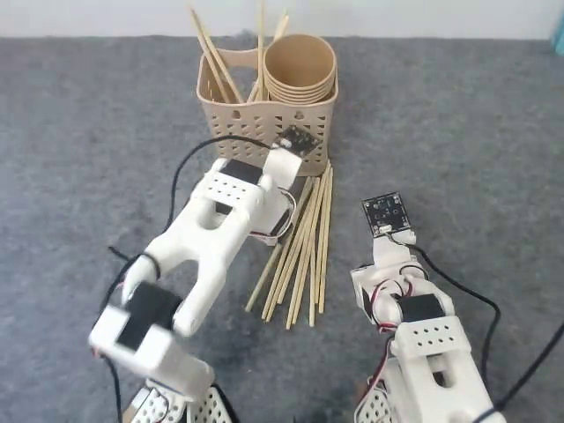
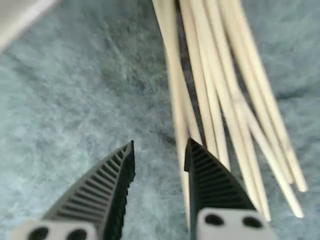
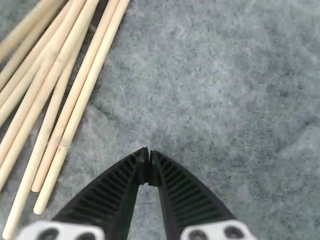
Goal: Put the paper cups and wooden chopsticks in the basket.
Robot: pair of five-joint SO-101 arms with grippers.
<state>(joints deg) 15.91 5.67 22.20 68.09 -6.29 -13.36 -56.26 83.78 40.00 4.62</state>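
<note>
Pale wooden chopsticks point(image 1: 310, 247) fanned on grey carpet point(image 1: 441, 132), left pincer point(image 2: 160, 145) parted, right pincer point(image 3: 149, 151) closed.

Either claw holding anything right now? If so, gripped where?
Nothing is held. The left claw is open just beside the loose chopsticks, with none between its tips. The right claw is shut on nothing, over bare carpet.

We find the basket point(image 1: 264, 132) at the back of the tabletop point(image 1: 88, 132), with the paper cups point(image 1: 300, 62) stacked in its right part and the standing chopsticks point(image 1: 216, 66) in its left. The loose chopsticks point(image 1: 304, 256) lie just before it, between the arms. The left end effector point(image 2: 159, 160) sits, as far as we can tell, touching their left edge, and the right end effector point(image 3: 149, 160) lies to their right, apart.
</note>
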